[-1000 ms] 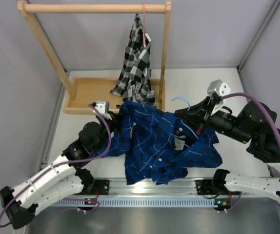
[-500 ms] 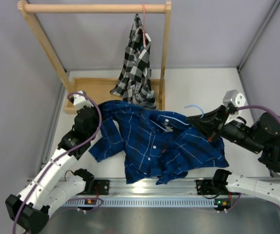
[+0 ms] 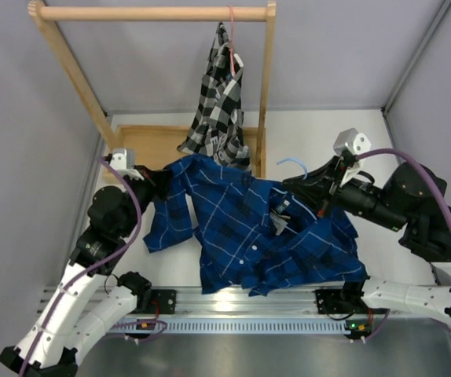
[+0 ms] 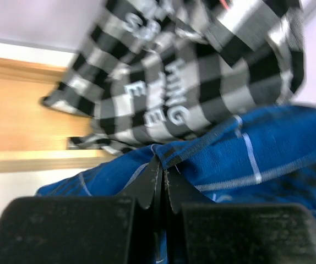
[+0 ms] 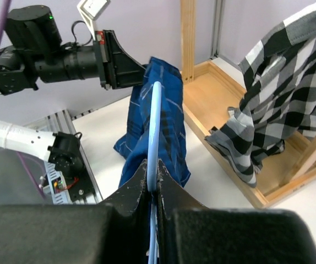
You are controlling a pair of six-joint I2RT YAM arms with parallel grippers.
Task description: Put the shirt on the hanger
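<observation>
A dark blue, soft cotton-looking button-up shirt with thin light-blue plaid lines [image 3: 249,236] lies rumpled across the white desk [image 3: 328,133] between the two arms, one upper edge raised towards the left. The left pincer [image 4: 159,165] is clenched on a thin fold of that cloth. The right pincer [image 5: 152,181] is clamped on the thin light-blue wire hanger [image 5: 155,132], whose long arm runs under the draped blue fabric while its hook [image 3: 292,162] pokes out near the collar. The chief risk, I judge, is the smooth round wire twisting or sliding between the hard black jaws, which would let the limp shirt slump off the hanger's end. The left pinch holds very little cloth, so a sharp pull could strip it free. The raised edge also sits just beside the hanging black-and-white checked shirt [image 3: 221,102] and the pale wooden rack post [image 3: 266,94], where the loose cloth could catch.
</observation>
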